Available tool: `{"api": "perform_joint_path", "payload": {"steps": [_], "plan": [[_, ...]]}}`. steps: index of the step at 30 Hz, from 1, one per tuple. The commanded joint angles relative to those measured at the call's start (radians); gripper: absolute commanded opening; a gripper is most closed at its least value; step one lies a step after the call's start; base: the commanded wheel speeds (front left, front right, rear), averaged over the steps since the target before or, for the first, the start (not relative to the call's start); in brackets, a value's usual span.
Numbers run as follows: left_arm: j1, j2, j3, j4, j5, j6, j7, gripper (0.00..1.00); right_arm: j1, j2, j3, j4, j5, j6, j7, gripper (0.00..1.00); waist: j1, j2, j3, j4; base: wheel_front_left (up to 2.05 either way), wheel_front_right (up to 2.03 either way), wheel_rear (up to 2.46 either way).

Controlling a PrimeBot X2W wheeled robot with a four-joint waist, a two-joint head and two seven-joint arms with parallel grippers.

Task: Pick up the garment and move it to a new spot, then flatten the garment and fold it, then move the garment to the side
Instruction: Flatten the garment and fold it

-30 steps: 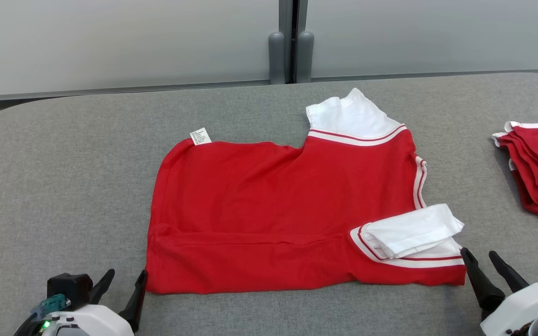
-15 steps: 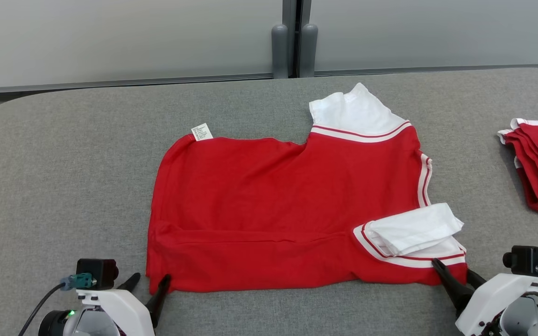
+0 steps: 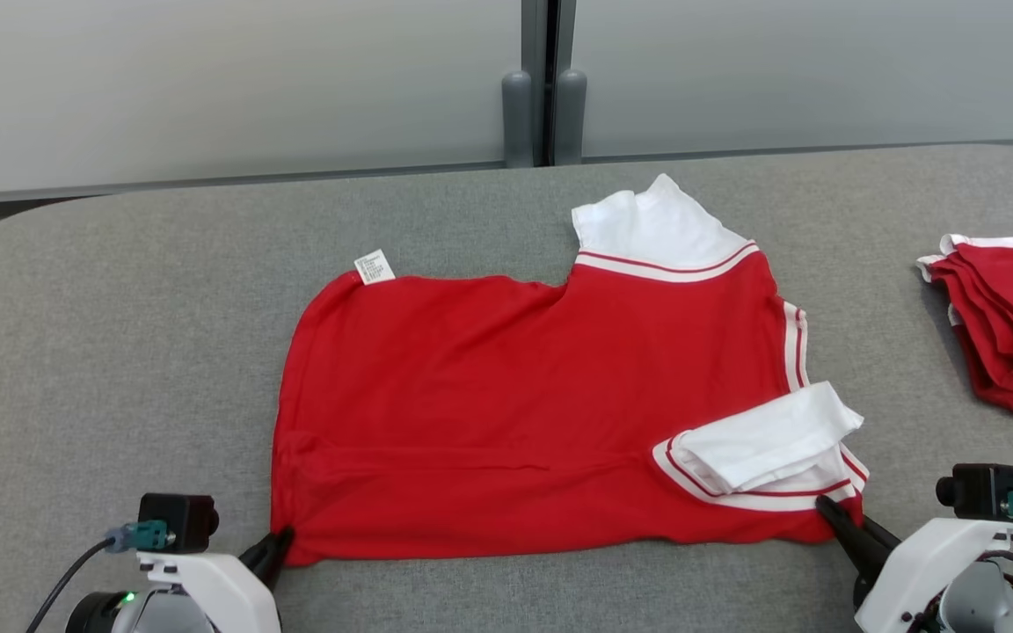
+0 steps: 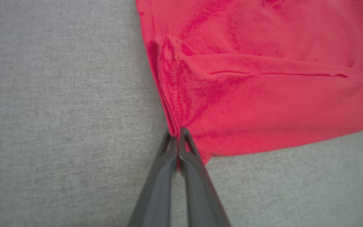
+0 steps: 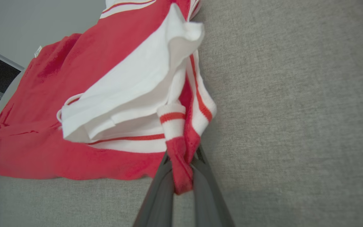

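Grey woven cloth covers the table [image 3: 120, 352], which runs out from under both grippers to a pale wall panel behind.

Between the two grippers and stretching away from them lies the red garment [image 3: 515, 396], a shirt spread mostly flat with a long crease across it just beyond the fingertips. Well off to the right gripper's outer side, apart from the shirt, sits a stack of red garments [image 3: 1008, 334] with white edging.

The shirt has two white sleeves with red-and-white striped trim. The near sleeve [image 3: 761, 440] is folded back on the red body just ahead of the right gripper. The far sleeve [image 3: 647, 224] sticks out at the edge farthest from it.

A white care label [image 3: 373, 266] stands at the far corner on the left gripper's side. It carries print, but this is too small to read.

The left gripper [image 3: 282, 536] has its two dark fingers pressed together on the shirt's near-left corner, with a sliver of red hem pinched between them in the left wrist view [image 4: 178, 132]. The right gripper [image 3: 827, 510] is likewise closed on the near-right corner. In the right wrist view [image 5: 181, 157] a bunched fold of red fabric and striped cuff is squeezed between its fingers and hangs out below the tips.
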Motion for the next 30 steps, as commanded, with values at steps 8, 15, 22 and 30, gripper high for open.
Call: {"api": "perform_joint_path", "payload": {"steps": [8,15,22,30], "plan": [[0.108,0.110,0.007,-0.182,-0.030,0.070,0.048,0.00,0.093,-0.093,-0.014,-0.091,0.059,0.000,0.101,0.00,0.0000,0.0000,-0.053,-0.001,0.00,0.00,0.00],[0.233,0.213,0.025,-0.370,-0.088,0.166,0.092,0.00,0.212,-0.141,-0.075,-0.200,0.079,0.000,0.205,0.00,0.0000,0.0000,-0.070,-0.007,0.00,0.00,0.00],[0.315,0.239,0.028,-0.443,-0.153,0.215,0.122,1.00,0.302,-0.102,-0.184,-0.257,0.027,0.000,0.265,1.00,0.0000,0.0000,-0.070,-0.012,0.00,0.00,0.00],[0.207,0.267,0.049,-0.452,-0.053,0.232,0.093,1.00,0.313,-0.036,-0.280,-0.343,-0.057,0.001,0.316,1.00,0.0000,0.0000,-0.068,-0.007,0.00,0.00,0.00]]}}
